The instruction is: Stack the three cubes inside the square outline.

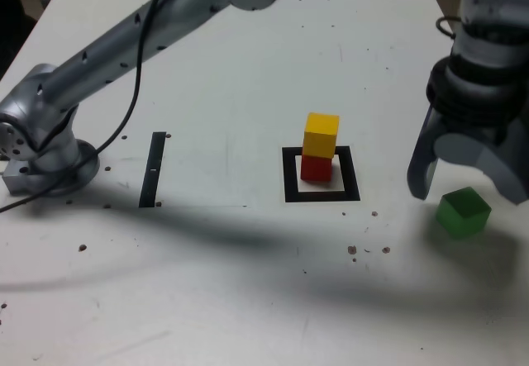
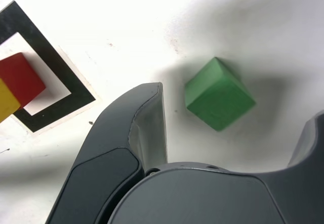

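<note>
Near the white table's [image 1: 231,77] right edge, the matte green cube [image 1: 464,211] sits below the gripper's [image 1: 469,186] wide-spread dark jaws, untouched. Yellow cube [image 1: 321,135] tops red cube [image 1: 316,168] inside the black square outline [image 1: 289,176].

A white worktop [image 1: 248,77] fills the exterior view, dotted with small dark specks [image 1: 353,250], thickest toward the near side. A narrow black strip [image 1: 154,169] lies flat on it toward the exterior view's left. Soft shadows fall across the near half.
</note>
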`<action>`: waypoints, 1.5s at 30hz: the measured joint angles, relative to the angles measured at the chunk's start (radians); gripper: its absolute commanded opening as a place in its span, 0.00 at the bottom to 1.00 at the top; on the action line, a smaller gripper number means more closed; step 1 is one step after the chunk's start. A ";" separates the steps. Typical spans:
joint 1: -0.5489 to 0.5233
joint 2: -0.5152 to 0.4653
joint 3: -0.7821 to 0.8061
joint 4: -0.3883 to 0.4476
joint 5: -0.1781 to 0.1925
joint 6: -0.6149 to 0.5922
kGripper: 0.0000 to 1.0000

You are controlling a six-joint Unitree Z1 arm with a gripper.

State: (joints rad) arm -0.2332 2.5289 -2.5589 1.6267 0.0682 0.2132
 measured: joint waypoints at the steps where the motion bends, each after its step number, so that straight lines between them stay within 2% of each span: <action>1: 0.000 0.009 0.000 0.000 -0.002 0.000 0.94; 10: 0.000 0.080 -0.018 0.000 -0.008 -0.004 0.85; 17: 0.003 0.087 -0.023 0.000 -0.004 -0.004 0.76; 23: 0.005 0.087 -0.027 -0.001 -0.015 -0.003 0.69; 25: 0.005 0.087 -0.026 -0.001 -0.018 -0.001 0.64; 32: 0.005 0.088 -0.024 -0.001 -0.019 0.001 0.34; 40: 0.005 0.081 -0.024 -0.001 -0.019 -0.003 0.19; 45: 0.005 0.069 -0.017 -0.001 -0.019 -0.003 0.17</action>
State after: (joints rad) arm -0.2286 2.5983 -2.5759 1.6261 0.0493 0.2099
